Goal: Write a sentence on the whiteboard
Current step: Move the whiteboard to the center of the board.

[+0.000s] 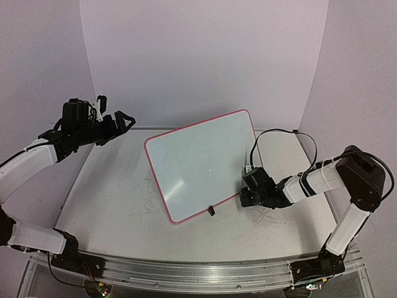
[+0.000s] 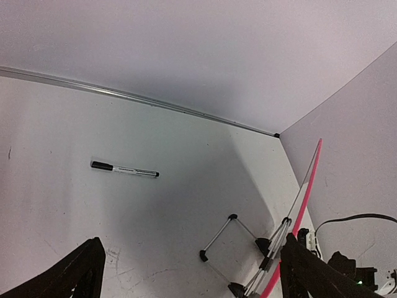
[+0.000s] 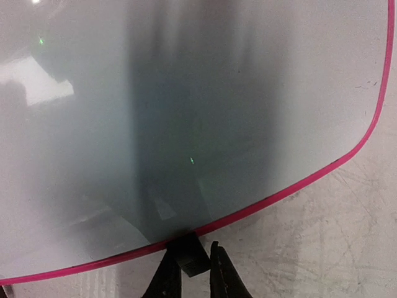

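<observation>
The board (image 1: 198,164) stands tilted in the middle of the table (image 1: 111,198), with its right side farther back. The right gripper (image 1: 246,198) is at the board's near right edge, and its jaws pinch the black clip (image 3: 189,259) there. The left gripper (image 1: 118,129) hangs high at the far left, jaws wide apart and holding nothing. A pen (image 2: 124,169) lies on the table behind the board.

Left claw (image 1: 126,121) spread, right claw (image 3: 193,257) pinched

The whiteboard (image 3: 186,112) looks glossy and smooth, perhaps plastic-rimmed; the tabletop (image 3: 322,248) is matt and scuffed.
</observation>
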